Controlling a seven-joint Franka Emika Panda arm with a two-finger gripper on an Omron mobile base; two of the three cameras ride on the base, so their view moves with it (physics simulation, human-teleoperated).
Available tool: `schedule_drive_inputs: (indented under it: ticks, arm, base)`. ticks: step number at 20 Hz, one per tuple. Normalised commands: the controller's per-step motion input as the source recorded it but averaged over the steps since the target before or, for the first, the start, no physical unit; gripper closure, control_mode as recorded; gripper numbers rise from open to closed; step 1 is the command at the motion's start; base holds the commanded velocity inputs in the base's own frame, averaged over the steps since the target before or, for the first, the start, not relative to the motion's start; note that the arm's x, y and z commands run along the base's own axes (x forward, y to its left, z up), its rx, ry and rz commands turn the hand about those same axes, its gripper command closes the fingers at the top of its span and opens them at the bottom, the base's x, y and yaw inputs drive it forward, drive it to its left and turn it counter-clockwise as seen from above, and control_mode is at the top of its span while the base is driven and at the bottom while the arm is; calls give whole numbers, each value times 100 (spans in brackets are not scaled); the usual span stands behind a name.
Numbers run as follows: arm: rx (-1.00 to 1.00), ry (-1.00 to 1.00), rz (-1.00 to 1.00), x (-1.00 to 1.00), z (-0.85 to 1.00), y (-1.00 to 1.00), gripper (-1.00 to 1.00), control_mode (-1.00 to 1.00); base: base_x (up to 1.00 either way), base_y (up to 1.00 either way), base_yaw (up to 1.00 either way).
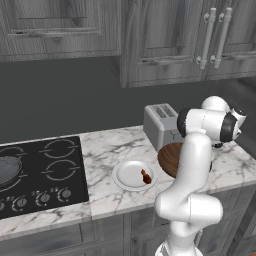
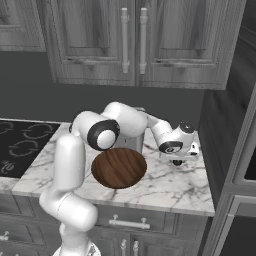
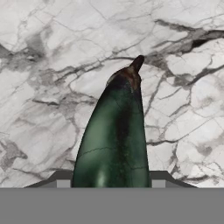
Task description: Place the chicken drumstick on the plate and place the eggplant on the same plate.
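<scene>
In the hand view the eggplant, a glossy dark oblong with a brown stem end, lies on the marble counter. It runs straight up from between my gripper, whose fingertips press against its two sides. In the right base view the gripper reaches down to the counter at the far right, past the wooden board. The plate, round and white-grey, sits near the counter's front edge right of the stove. The chicken drumstick, small and reddish-brown, lies on the plate's right side.
A round brown wooden board lies between the plate and the gripper. A toaster stands behind it by the wall. The black stove with a pan is on the left. A dark tall unit bounds the counter's right end.
</scene>
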Motion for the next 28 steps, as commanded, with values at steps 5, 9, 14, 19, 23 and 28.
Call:
schedule_drive_inputs:
  ticks: [5,9,14,19,23,28]
  arm:
    - [0,0,0,0,15,0,100,-100]
    - [0,0,0,-10,40,18,100,-100]
    - [-2,0,0,-51,27,43,100,-100]
    - [-2,0,0,-63,42,46,100,-100]
    - [-1,0,-1,-54,55,56,100,-100]
    - [-3,0,-2,-71,37,70,100,-100]
  base:
    - [0,0,0]
    - [0,0,0]
    - [0,0,0]
    - [0,0,0]
    - [0,0,0]
    - [0,0,0]
